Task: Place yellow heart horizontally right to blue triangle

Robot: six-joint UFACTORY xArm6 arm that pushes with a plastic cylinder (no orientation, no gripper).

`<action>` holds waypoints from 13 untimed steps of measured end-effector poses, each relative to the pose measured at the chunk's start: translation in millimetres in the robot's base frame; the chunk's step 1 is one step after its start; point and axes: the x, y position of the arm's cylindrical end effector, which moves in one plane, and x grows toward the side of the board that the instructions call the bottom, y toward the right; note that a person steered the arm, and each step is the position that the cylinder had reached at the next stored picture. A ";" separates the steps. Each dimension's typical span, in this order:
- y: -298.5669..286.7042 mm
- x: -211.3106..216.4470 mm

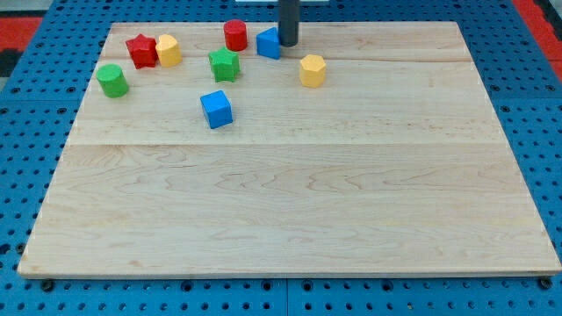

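Our tip (288, 44) has no jaws; it is a bare rod standing at the far edge of the wooden board (290, 202), touching the right side of the blue triangle (268, 42). The yellow hexagon (312, 70) lies just nearer and to the right of it, apart from the rod. Left of the triangle we see the red cylinder (235, 35), and nearer, the green star (224, 64).
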 end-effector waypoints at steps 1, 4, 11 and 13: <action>45.8 7.1; 120.5 166.0; -299.7 110.2; -259.6 -5.1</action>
